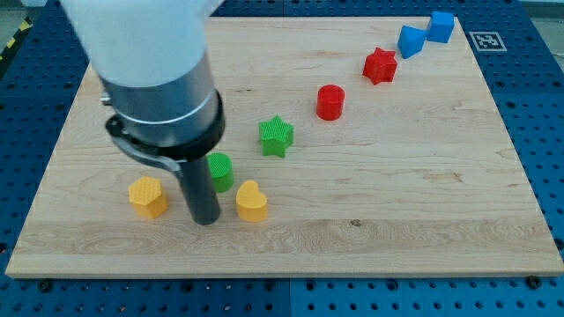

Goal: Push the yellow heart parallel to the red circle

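Yellow heart (252, 201) sits just right of our tip (205, 220); no claw shows, so its state we cannot tell; red circle (330, 101) lies up-right.

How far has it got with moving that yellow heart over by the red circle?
Nothing looks done yet: the yellow heart sits near the view's bottom, well below and left of the red circle. In hand: my tip rests just left of the heart, between it and the other yellow block, seemingly lined up to push. Left: the whole push to bring the heart level with the circle.
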`<state>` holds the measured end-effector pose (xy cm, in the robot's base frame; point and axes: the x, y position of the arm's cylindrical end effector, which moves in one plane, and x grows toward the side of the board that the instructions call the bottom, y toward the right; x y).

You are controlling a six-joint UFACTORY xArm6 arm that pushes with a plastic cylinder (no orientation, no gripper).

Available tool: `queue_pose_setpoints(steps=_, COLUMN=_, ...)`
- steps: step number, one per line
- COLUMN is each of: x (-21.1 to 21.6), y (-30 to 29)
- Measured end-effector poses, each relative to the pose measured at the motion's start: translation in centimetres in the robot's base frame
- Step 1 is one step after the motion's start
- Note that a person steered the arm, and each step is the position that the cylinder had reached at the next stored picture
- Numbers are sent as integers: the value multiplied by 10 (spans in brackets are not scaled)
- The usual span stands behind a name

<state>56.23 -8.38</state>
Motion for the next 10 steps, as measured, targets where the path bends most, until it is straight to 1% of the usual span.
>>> queue_pose_setpoints(steps=2, x=-12, y=68)
queue_pose_setpoints(steps=4, x=-29, y=97)
queue_pose_setpoints(steps=7, x=-95, y=159)
queue_pose_setpoints(steps=9, x=-113, y=220)
queue_pose_setpoints(steps=10, x=-133, y=244)
